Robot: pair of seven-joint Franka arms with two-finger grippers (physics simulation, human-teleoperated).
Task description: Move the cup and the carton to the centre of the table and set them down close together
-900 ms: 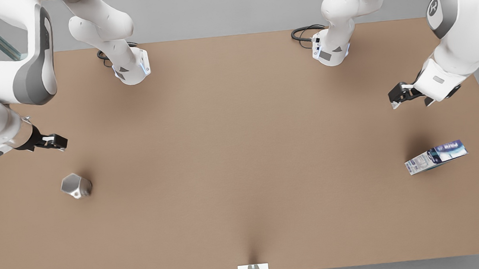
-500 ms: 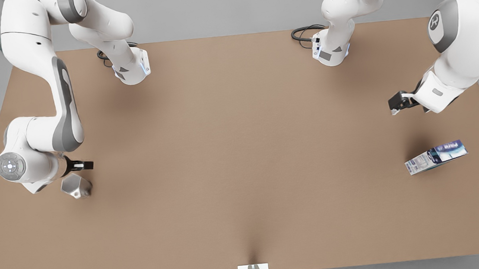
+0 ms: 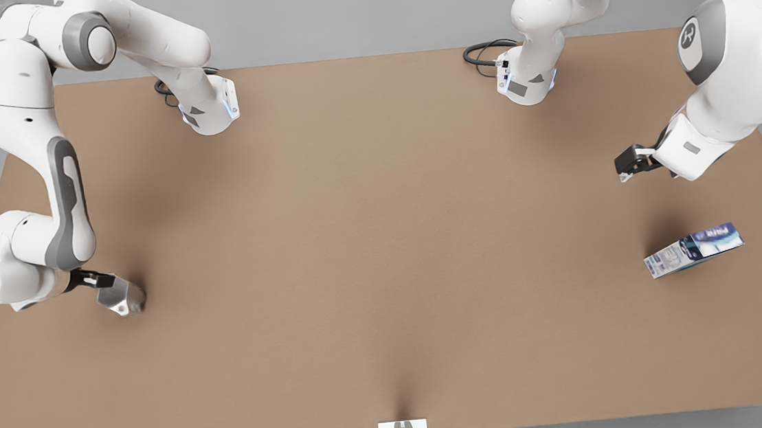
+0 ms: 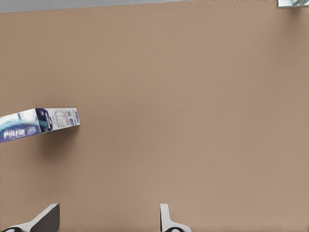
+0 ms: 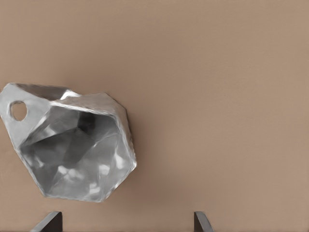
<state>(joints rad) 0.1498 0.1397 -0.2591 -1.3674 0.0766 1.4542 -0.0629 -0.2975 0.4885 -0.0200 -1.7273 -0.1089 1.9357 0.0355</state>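
While the right gripper [image 3: 103, 282] has swung down to the cup [image 3: 123, 296] at the lower left of the front view, where a moment ago it hung well above it near the frame's left edge, the cup itself has not budged. We see the fingers spread wide in the right wrist view, their tips [image 5: 48, 221] at the bottom corners, with the faceted silver cup [image 5: 72, 145] between and ahead of them, not yet gripped. In the front view the gripper looks to be touching or just beside the cup's upper left rim; we cannot tell which.

Over at the right of the front view, the left gripper [image 3: 627, 163] has barely drifted and hangs in the upper right, well apart from the blue-and-white carton [image 3: 693, 250], which lies in the same spot, mid-right on the table [image 3: 383, 241]. In the left wrist view its fingers [image 4: 166, 220] stand wide at the bottom edge, the carton [image 4: 38, 123] off to the left of the frame, outside their span.

So we judge the cup grasp is imminent: the fingers need to settle around it and close. The carton reach is the laggard. Nothing is near the centre of the table yet.
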